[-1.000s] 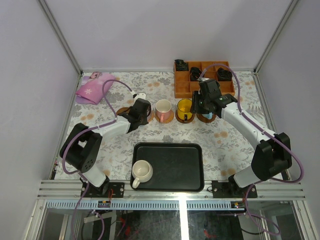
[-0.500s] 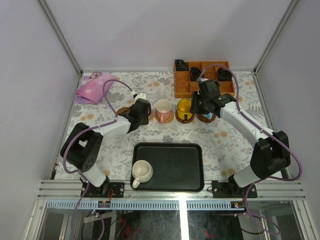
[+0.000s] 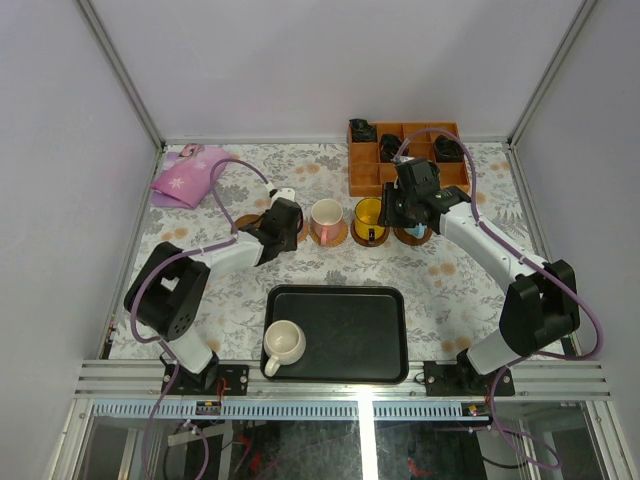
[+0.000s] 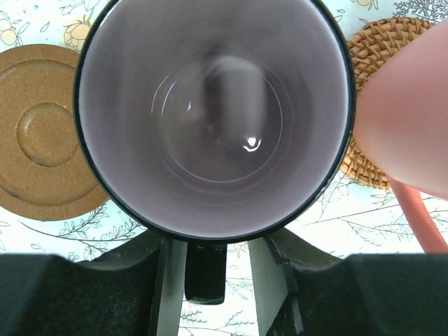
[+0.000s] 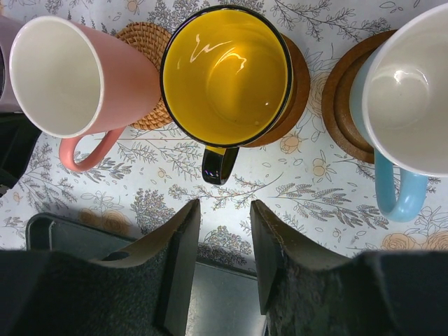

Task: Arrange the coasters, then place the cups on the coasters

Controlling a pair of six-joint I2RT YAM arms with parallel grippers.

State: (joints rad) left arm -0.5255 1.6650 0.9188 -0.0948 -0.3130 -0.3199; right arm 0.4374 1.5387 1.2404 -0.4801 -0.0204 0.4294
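In the left wrist view the mauve cup [image 4: 213, 119] stands upright and fills the frame, and what lies under it is hidden. Its dark handle [image 4: 205, 269] sits between the fingers of my left gripper [image 4: 218, 252], which is open, with a gap on the right side. A bare tan coaster [image 4: 42, 133] lies to its left. My right gripper [image 5: 224, 217] is open and empty, just short of the yellow cup [image 5: 227, 73] on a dark coaster [image 5: 297, 84]. The pink cup [image 5: 70, 73] sits on a woven coaster [image 5: 143, 42], the light blue cup [image 5: 409, 91] on a brown coaster [image 5: 343, 105]. The cream-white cup [image 3: 284, 343] stands in the tray.
The black tray [image 3: 350, 320] lies at the near middle of the table. An orange compartment box [image 3: 405, 155] with black items stands at the back right, close behind my right gripper [image 3: 410, 200]. A pink cloth [image 3: 188, 178] lies at the back left.
My left gripper's jaws have opened off the mauve cup's handle. The right arm has shifted only slightly and the cups have not moved.
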